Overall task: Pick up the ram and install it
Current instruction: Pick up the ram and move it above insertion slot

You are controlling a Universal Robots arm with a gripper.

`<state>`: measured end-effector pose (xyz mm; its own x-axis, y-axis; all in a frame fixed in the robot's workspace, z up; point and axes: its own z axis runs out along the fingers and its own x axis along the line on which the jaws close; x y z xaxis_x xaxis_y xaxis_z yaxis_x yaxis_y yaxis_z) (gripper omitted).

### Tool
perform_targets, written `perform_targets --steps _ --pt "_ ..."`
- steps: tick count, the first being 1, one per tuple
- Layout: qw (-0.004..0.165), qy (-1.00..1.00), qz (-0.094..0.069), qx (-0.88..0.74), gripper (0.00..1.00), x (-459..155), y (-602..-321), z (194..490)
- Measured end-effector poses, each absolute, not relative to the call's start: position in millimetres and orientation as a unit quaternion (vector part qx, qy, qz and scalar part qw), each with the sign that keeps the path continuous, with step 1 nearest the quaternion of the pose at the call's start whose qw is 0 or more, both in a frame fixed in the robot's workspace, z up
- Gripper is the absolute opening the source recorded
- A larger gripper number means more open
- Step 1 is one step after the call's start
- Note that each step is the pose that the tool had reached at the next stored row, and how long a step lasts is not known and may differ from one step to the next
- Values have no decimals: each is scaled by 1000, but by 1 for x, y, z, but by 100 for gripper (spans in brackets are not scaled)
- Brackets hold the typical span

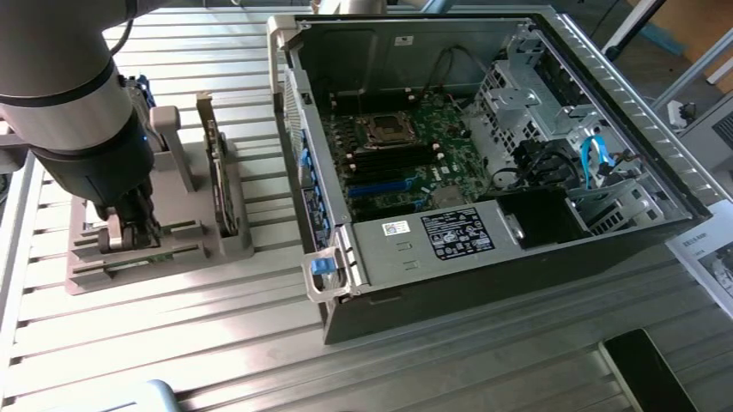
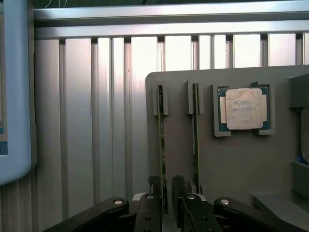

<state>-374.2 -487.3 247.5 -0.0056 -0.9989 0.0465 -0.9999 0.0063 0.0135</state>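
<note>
Exterior view, read from 9 o'clock across: the gripper [image 1: 129, 240] is being seen low over the grey holder [image 1: 172, 262], which is lying at 9 o'clock of the open computer case [image 1: 458, 283]. In the wrist view the ram [image 2: 161, 140] is being seen standing on edge in its holder slot, the stick farther from the processor chip [image 2: 243, 108]. The fingers [image 2: 154, 203] are being seen part open astride one end of it, gap visible, nothing clamped. It is being judged light, stiff, thin and fragile: the flat faces are being favoured for the grip, chips and contact edge being avoided
</note>
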Motion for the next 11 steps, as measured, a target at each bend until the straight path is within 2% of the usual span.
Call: perform_targets --steps 11 --pt "23 -709 13 705 24 -374 -488 241"
